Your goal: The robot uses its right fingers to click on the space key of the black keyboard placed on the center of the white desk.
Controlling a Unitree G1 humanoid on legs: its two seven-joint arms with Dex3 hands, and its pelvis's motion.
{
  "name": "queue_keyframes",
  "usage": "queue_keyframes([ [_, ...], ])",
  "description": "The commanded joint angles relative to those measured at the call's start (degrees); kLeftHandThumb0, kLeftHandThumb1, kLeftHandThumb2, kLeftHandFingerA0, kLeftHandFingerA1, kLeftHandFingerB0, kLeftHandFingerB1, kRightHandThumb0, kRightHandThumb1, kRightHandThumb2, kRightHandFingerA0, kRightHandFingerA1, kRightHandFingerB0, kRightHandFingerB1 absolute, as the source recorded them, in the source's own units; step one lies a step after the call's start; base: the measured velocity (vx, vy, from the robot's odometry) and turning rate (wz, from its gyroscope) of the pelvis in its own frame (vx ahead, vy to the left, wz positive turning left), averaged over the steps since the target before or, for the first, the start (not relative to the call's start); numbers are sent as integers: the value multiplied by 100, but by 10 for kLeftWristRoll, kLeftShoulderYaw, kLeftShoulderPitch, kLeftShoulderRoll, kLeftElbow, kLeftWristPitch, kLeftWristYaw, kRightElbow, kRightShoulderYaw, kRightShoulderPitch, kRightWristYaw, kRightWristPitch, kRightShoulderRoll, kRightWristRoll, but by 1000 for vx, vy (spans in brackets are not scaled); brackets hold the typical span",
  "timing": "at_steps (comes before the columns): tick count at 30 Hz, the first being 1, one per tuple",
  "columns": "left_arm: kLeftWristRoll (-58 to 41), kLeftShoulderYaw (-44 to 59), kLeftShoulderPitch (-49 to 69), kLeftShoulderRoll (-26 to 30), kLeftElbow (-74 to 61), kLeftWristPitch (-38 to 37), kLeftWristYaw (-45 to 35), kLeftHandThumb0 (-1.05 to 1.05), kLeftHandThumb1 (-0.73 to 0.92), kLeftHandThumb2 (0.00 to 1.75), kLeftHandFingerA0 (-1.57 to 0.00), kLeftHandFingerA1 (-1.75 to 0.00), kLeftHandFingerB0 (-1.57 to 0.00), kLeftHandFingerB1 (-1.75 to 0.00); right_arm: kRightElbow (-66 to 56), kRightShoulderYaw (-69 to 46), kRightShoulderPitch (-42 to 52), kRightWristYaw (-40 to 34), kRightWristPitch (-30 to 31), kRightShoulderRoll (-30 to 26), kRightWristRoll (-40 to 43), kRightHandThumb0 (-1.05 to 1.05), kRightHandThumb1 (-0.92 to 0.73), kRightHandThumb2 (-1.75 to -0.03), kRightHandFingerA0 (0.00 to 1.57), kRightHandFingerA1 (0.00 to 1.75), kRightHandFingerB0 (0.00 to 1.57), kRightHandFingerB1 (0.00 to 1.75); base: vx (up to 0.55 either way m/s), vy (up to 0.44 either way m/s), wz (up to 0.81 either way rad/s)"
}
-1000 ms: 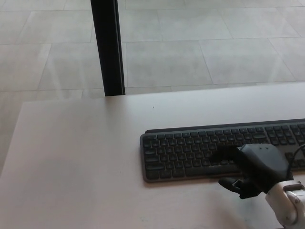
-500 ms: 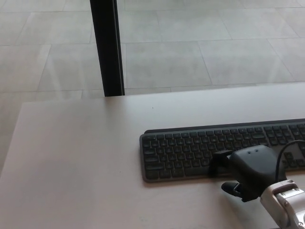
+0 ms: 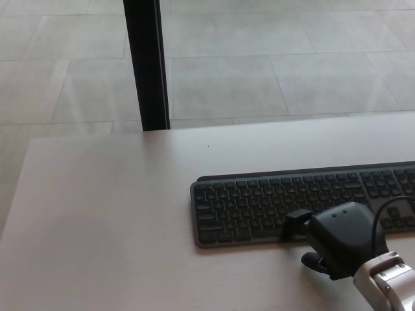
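keyboard (image 3: 272,204) long axis left-right | right hand (image 3: 337,243) grip unclear, fingertip on bottom row

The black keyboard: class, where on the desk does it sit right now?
In the head view the black keyboard lies at the right of the white desk, running off the picture's right edge, with the right hand over its near edge.

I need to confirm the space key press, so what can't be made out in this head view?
- Space key contact: the right robot hand covers that stretch of the keyboard's bottom row.
- Keyboard's right end: cut off by the picture edge.
- Key legends: too small to read.
- Left robot hand: out of view.
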Motion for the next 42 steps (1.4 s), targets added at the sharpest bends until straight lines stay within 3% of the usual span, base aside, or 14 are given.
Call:
queue_keyframes([
  [1,-12,5,-6,15,0,-10,-2,-52,73,62,-71,-73,-60,-56,23,9,14,0,3,-2,-29,-52,-66,-60,87,159,64,54,0,0,0],
  [3,-5,-2,-13,18,0,-8,9,-53,72,61,-71,-70,-59,-56,20,21,21,15,10,-7,-45,-50,-69,-67,79,157,60,52,0,0,0],
  [9,1,-9,-12,19,4,-18,8,-53,74,62,-72,-66,-59,-56,5,34,49,8,-1,-7,-48,-49,-69,-61,87,156,63,51,0,0,0],
  [14,-3,-9,-13,17,6,-17,9,-54,72,61,-75,-70,-61,-56,20,34,45,1,3,-4,-52,-50,-68,-67,83,159,61,53,0,0,0],
  [15,-3,-9,-13,18,5,-18,11,-55,72,61,-77,-73,-65,-59,24,29,42,4,-1,-3,-44,-48,-69,-61,86,158,60,51,0,0,0],
  [23,-6,-7,-9,15,3,-23,8,-53,73,62,-73,-71,-63,-58,23,18,36,14,-1,-11,-42,-48,-69,-61,87,159,61,51,0,0,0],
  [34,-11,-4,-8,15,3,-14,3,-53,74,62,-71,-70,-58,-57,12,-2,23,36,-2,-12,-35,-50,-68,-66,79,156,59,49,0,0,0],
  [37,-15,0,-8,14,4,-13,5,-52,73,62,-72,-69,-61,-56,18,-16,19,33,-17,-11,-17,-50,-68,-60,86,156,61,49,0,0,0],
  [38,-7,-6,-9,16,6,-10,14,-54,73,62,-76,-69,-62,-55,9,-51,18,32,-18,-1,24,-51,-60,-64,93,155,67,50,0,0,0],
  [39,-7,-6,-7,15,6,-14,11,-54,73,62,-74,-69,-62,-56,-2,-68,16,58,-6,3,36,-60,-49,-86,106,133,59,61,0,0,0],
  [40,-7,-6,-6,15,6,-14,11,-54,73,62,-74,-69,-62,-56,-3,-71,18,60,-7,4,35,-60,-49,-86,106,133,59,61,0,0,0],
  [41,-8,-5,-5,15,6,-15,9,-53,73,62,-73,-69,-62,-57,-14,-88,19,83,2,9,54,-53,-64,-61,97,138,65,48,0,0,0],
  [42,-8,-6,-3,14,6,-17,7,-53,74,62,-74,-69,-63,-57,-26,-103,20,100,9,13,69,-54,-66,-61,95,127,66,47,0,0,0],
])
